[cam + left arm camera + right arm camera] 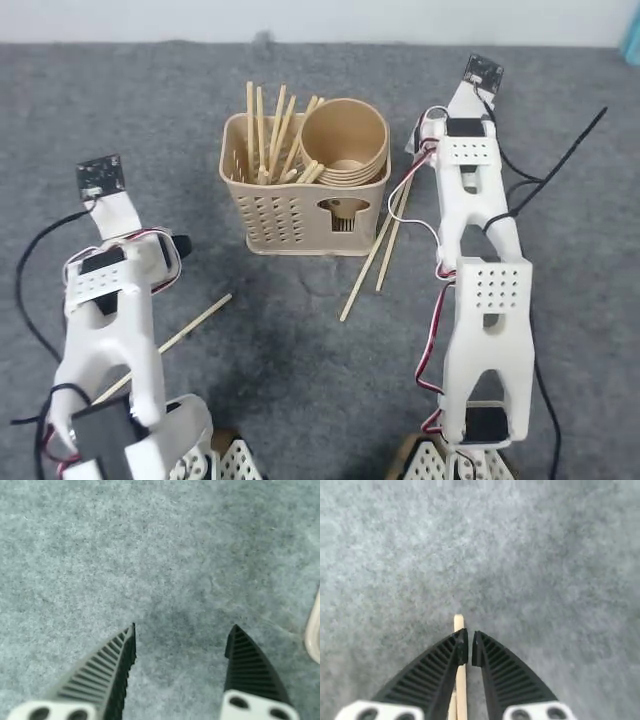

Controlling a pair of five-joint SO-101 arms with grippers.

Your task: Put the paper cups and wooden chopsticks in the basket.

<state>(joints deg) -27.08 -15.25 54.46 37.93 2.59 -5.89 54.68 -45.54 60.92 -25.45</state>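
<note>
1. A grey, carpet-like table is seen from above, with a pale wall strip along the far edge.
2. A beige perforated basket is found at the middle, toward the far side.
3. The paper cups are stacked inside the basket's right part, open mouth up.
4. A bundle of wooden chopsticks is stood up in the basket's left part, leaning against the cups.
5. Two loose chopsticks are left on the table just right of the basket, side by side, slanted from near-left to far-right.
6. A single chopstick is spotted on the table to the near left, its near end hidden under the left arm.
7. The left end effector is held released over bare table, fingers well apart, with the basket's rim at the edge of its wrist view.
8. The right arm is stretched toward the far end of the two loose chopsticks.
9. The right end effector is clenched almost tip to tip; a chopstick end is seen just past the tips, and whether it is gripped cannot be told.
</note>
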